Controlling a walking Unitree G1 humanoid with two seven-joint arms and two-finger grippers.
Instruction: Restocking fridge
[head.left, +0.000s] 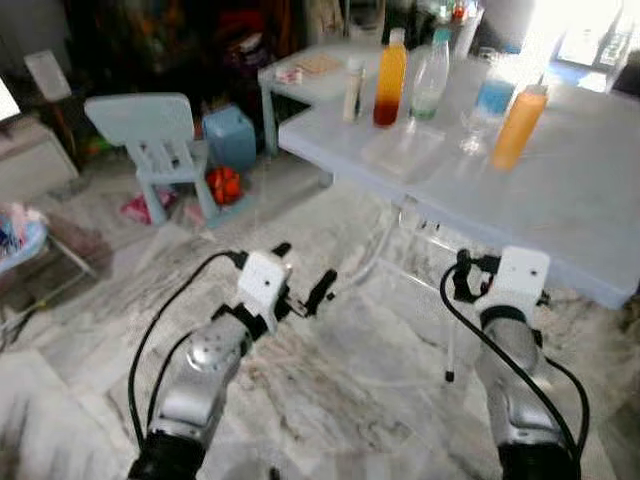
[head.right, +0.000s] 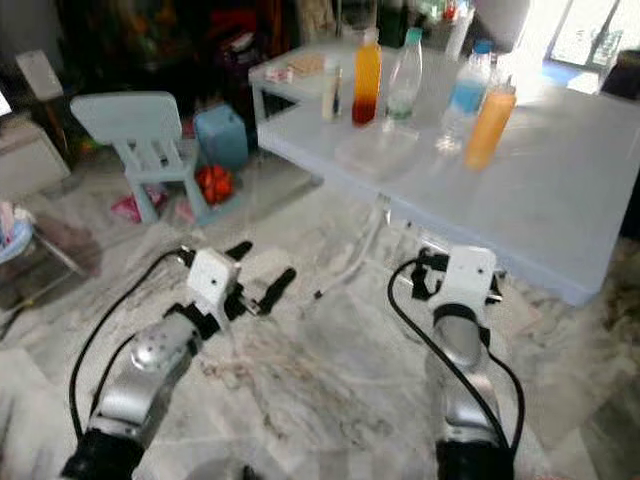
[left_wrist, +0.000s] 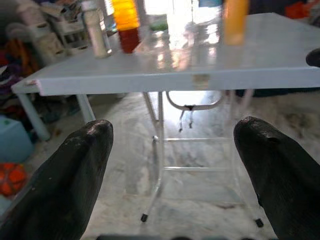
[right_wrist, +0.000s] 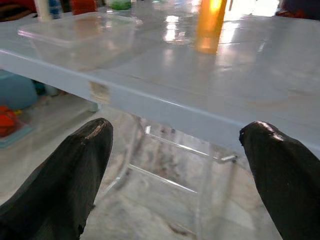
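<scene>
A pale grey table (head.left: 570, 200) stands ahead to the right. On it stand an orange-and-red juice bottle (head.left: 389, 80), a small white bottle (head.left: 352, 90), a clear green-capped bottle (head.left: 430, 78), a blue-labelled water bottle (head.left: 495, 95) and an orange bottle (head.left: 520, 125). A clear plastic container (head.left: 405, 148) lies near the front edge. My left gripper (head.left: 303, 272) is open and empty, held over the floor short of the table. My right gripper (right_wrist: 175, 165) is open too, at the table's front edge and just above its top.
A pale blue child's chair (head.left: 150, 140), a blue box (head.left: 230, 135) and an orange-red ball (head.left: 224, 184) stand on the marble floor to the left. The table's thin white legs (head.left: 400, 235) reach the floor between my arms. A low side table (head.left: 305, 75) stands behind.
</scene>
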